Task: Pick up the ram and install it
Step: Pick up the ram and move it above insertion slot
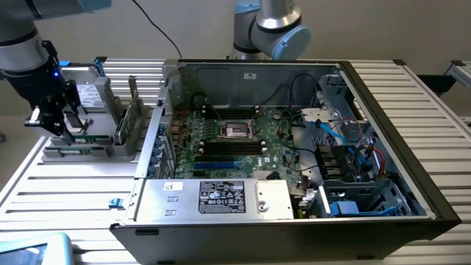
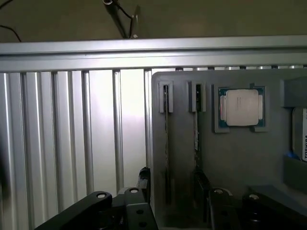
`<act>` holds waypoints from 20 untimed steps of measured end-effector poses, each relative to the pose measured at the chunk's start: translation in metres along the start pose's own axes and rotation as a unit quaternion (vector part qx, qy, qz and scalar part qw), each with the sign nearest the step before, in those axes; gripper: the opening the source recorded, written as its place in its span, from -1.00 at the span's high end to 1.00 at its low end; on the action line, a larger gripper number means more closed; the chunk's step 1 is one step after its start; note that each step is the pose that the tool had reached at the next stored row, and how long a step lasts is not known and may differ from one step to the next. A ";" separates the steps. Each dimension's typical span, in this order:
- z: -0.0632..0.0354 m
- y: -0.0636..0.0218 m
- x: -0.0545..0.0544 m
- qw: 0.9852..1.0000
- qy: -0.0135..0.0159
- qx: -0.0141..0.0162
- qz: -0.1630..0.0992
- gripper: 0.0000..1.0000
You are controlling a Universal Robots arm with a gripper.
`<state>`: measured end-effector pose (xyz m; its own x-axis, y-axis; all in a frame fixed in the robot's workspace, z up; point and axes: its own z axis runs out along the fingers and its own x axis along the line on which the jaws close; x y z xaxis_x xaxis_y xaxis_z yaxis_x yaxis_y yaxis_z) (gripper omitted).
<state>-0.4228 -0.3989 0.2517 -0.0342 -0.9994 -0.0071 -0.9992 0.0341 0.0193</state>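
In the exterior view the arm (image 1: 22,49) reaches in from the exterior view's left, and its fingers (image 1: 59,126) hang over a grey holder (image 1: 88,152) that sits on the slatted metal surface (image 1: 66,187). A labelled drive (image 1: 90,95) stands upright towards the back of the holder. A green board (image 1: 125,124) stands on edge at the end of the holder nearest the computer case (image 1: 294,232). The case lies open just beside the holder, on the exterior view's right, with the motherboard (image 1: 257,157) exposed. The processor socket (image 1: 237,130) sits near the middle of the motherboard, and the dark memory slots (image 1: 231,147) lie just in front of the socket. A second arm (image 1: 268,25) stands behind the case.

In the wrist view the ram (image 2: 167,143) stands on its long edge in a narrow slot of the holder, close to the holder's outer edge, and shows as a thin dark line. A second stick (image 2: 195,139) stands in a parallel slot just beside it. Beyond that stick, a silver processor chip (image 2: 241,108) lies flat in a square recess. The fingers are spread wide and released, grasping nothing. The line of the ram runs into the gap between them, apart from both. The second stick runs up to the tip of the far finger, and I cannot tell whether it lies inside the gap or under that finger. The ram is still seated in the holder, not lifted.
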 end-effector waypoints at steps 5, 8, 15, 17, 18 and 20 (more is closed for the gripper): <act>0.0090 -0.0006 0.002 1.000 0.000 0.000 0.000 0.03; 0.0145 -0.0011 0.003 1.000 0.000 0.000 0.000 0.03; 0.0272 -0.0027 0.005 1.000 0.000 0.000 0.000 0.03; 0.0308 -0.0029 0.005 1.000 0.000 0.000 0.000 0.03; 0.0327 -0.0029 0.005 1.000 0.000 0.000 0.000 0.03; 0.0364 -0.0030 0.005 1.000 0.000 0.000 0.000 0.03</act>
<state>-0.4206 -0.4035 0.2152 -0.0342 -0.9994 -0.0071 -0.9992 0.0340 0.0193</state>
